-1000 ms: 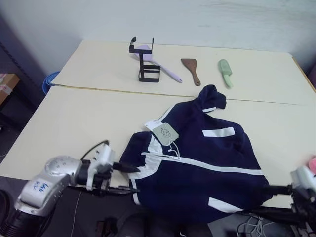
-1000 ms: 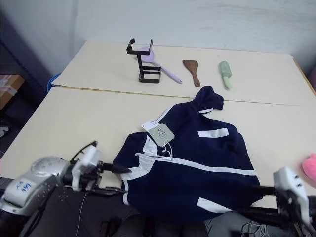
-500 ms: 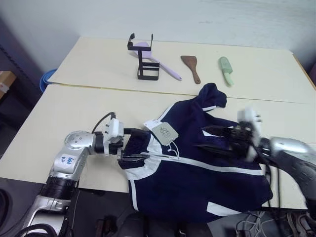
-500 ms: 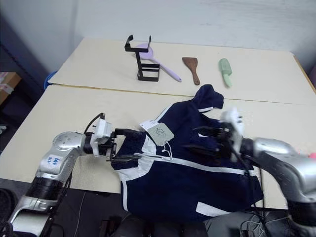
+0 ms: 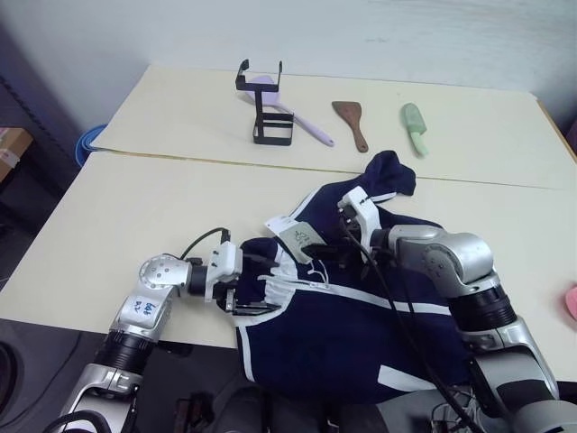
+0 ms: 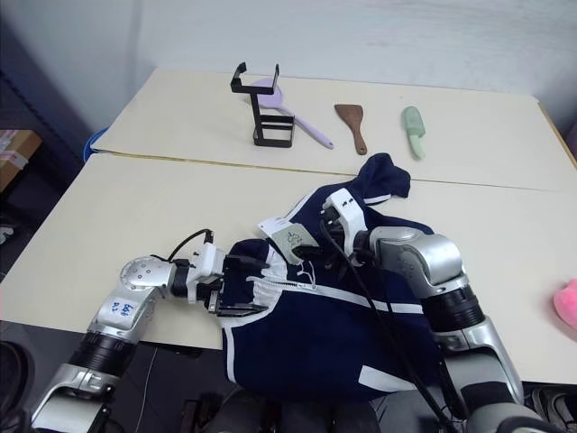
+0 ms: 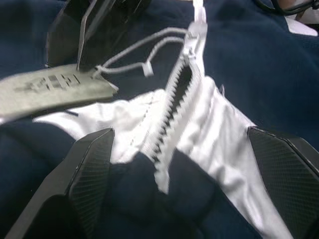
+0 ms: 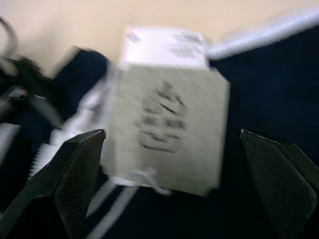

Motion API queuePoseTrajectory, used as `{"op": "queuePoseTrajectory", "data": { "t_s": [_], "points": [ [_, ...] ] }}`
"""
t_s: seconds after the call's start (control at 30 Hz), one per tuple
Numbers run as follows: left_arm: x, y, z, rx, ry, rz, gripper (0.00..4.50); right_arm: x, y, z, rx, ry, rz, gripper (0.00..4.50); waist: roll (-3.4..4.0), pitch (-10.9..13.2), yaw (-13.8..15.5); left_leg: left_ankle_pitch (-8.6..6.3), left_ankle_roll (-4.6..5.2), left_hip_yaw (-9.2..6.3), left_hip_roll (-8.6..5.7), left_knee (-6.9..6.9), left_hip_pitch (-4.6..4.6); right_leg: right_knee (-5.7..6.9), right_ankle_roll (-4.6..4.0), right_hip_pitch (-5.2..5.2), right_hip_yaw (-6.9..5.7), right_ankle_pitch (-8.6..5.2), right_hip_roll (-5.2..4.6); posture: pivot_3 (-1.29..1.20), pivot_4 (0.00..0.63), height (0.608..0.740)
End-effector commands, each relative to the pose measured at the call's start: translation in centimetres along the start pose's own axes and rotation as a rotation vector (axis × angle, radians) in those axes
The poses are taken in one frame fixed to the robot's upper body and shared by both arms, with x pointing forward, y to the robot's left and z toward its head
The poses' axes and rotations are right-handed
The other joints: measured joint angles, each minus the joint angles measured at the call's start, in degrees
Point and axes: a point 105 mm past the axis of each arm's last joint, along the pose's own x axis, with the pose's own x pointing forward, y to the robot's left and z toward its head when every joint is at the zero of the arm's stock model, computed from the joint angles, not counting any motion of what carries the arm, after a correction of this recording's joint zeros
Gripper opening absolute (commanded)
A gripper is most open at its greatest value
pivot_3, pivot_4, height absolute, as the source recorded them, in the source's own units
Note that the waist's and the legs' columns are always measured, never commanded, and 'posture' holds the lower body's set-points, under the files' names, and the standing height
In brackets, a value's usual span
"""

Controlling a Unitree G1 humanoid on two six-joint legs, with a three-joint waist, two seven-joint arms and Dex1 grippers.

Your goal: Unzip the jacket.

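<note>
The navy-blue jacket (image 5: pixel 388 316) with white stripes lies on the near table, its lower part hanging over the front edge. Its white zipper (image 7: pixel 175 107) is parted a little at the collar end. The pale hang tag (image 5: pixel 302 237) rests by the collar. My left gripper (image 5: pixel 263 287) is open, its fingers (image 7: pixel 92 172) on either side of the white collar strip and zipper top. My right gripper (image 5: pixel 325 253) is open just over the hang tag (image 8: pixel 167 119), which lies between its fingers (image 8: pixel 79 164).
On the far table stand a black wire rack (image 5: pixel 266 113), a purple utensil (image 5: pixel 305 129), a brown spatula (image 5: pixel 350 123) and a green brush (image 5: pixel 413 128). A pink plush toy (image 5: pixel 572 302) peeks in at the right edge. The table's front edge (image 5: pixel 180 329) is near my left arm.
My right arm has swung in from the lower right, across the jacket to the hang tag. My left gripper has moved right from the table's edge onto the collar and opened wider.
</note>
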Motion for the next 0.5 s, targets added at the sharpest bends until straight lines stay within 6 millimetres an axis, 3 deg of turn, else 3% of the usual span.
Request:
{"op": "queuePoseTrajectory", "data": {
  "t_s": [0.03,0.17,0.33,0.43,0.5],
  "points": [
    [0.1,-0.1,-0.1,0.014,-0.003,0.017,4.48,-0.2,-0.9,0.4,0.043,-0.017,-0.014,4.5,0.0,0.0,-0.05,0.0,0.0,0.0,0.0,0.01,0.0,0.0,0.0,0.01,0.0,0.0,-0.01,0.0,0.15,0.74],
    [0.3,-0.1,-0.3,0.012,-0.001,0.023,4.48,0.4,0.0,-0.1,0.118,0.012,0.081,4.5,-0.01,-0.01,-0.22,0.0,0.0,0.01,0.0,0.03,0.01,0.04,0.0,0.02,0.02,0.0,-0.02,0.0,0.15,0.74],
    [0.4,0.0,-0.6,0.011,0.013,0.041,4.48,0.7,3.0,-0.7,0.227,0.095,0.301,4.5,-0.01,-0.02,-0.91,0.0,0.0,-0.01,0.01,0.0,0.01,0.05,0.0,0.01,0.01,0.0,-0.02,0.0,0.15,0.74],
    [0.4,0.1,-0.6,0.01,0.014,0.043,4.5,1.0,3.4,-1.0,0.251,0.121,0.335,3.93,0.0,-0.02,-0.95,0.0,0.0,-0.01,0.03,0.0,0.02,0.05,0.0,0.01,0.0,0.0,-0.01,0.0,0.15,0.74],
    [0.4,0.1,-0.6,0.01,0.014,0.044,4.5,1.5,3.4,-1.1,0.268,0.12,0.339,3.33,0.0,-0.02,-1.0,0.0,0.0,-0.01,0.02,0.0,0.02,0.05,0.0,0.01,0.01,0.0,-0.01,0.0,0.15,0.74]
  ]
}}
